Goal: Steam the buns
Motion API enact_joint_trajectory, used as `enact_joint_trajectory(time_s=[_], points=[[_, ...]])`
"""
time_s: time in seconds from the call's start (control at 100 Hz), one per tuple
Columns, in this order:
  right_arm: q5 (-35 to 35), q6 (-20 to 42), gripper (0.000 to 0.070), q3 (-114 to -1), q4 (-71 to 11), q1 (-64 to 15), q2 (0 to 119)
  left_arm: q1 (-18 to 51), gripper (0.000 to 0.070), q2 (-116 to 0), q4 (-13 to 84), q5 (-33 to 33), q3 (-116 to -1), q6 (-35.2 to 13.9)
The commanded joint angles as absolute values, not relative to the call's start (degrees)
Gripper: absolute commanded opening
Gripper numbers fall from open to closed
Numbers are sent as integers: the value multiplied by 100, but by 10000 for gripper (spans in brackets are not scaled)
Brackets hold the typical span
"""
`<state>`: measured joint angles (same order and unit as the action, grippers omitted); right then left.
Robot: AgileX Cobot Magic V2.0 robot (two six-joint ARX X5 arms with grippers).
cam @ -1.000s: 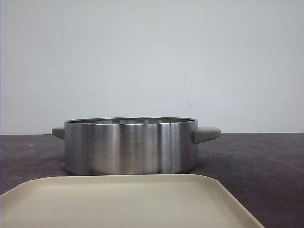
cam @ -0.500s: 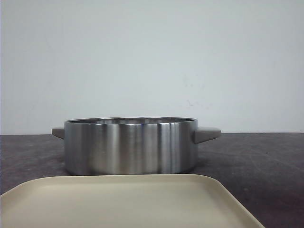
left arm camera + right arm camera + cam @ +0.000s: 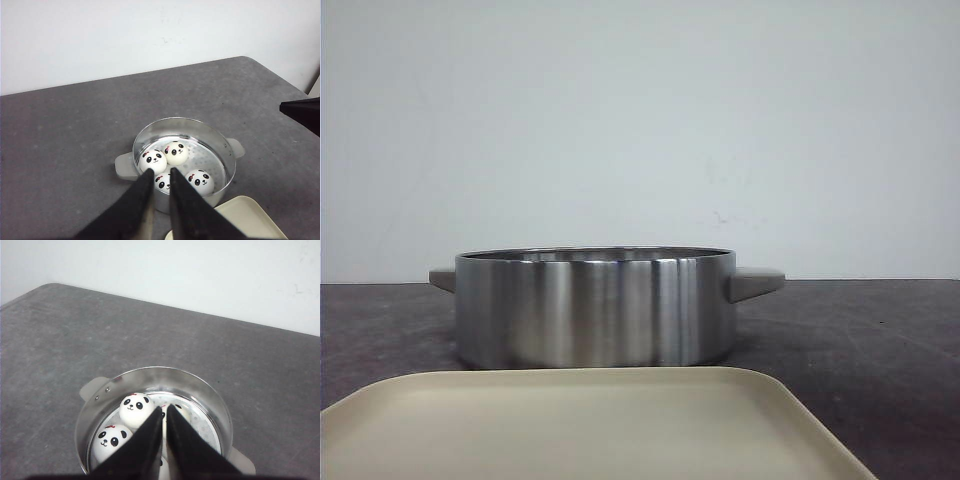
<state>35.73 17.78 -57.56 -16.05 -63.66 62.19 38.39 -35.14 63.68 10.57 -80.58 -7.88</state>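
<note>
The front view shows only the outside of the steel pot (image 3: 595,307): a brushed wall, two grey lug handles, the pot standing on the dark table (image 3: 880,350) toward its far edge, and a cream tray (image 3: 590,425) lying nearer the front edge. From there the pot's inside is hidden, and neither arm appears.

The wrist views look down into the pot (image 3: 182,160) and show what the front view cannot. In the left wrist view four buns (image 3: 175,167) sit together on the perforated steamer floor inside it. They are round, white and glossy, each with a black panda face of oval eyes, small nose and smile; at least two carry a small red mark on top. One of them is partly covered by the left gripper (image 3: 160,175), whose dark fingers lie close together with a narrow gap, holding nothing. A corner of the tray (image 3: 245,220) shows beside the pot, and the dark tip of the other arm (image 3: 302,112) enters at the frame edge.

In the right wrist view the right gripper (image 3: 164,412) hangs above the pot (image 3: 150,385), its fingers almost touching and empty. Two buns (image 3: 136,409) are plain there; the others are mostly hidden behind the fingers.
</note>
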Motion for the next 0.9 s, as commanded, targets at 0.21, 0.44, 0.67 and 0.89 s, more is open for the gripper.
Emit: enact_joint_trajectory(time_s=[0.21,0.44,0.67,0.89], points=[[3618,1752,11,-5824,-1544,-6401,6233,3881,17,-3542,6320,1072,-8128,-711],[3597,1754,11,-5590,-1546,-6353,5835,3881,17,-3542,6320,1072,-8128,-711],[2825,1382,11,-4165,-991,-5651,4534,3881,17,-3542,6320,1072,-8128,-711],[816,867,11,-2412,609,-3691,2912,3881,17,-3542,6320,1072,-8128,-709]])
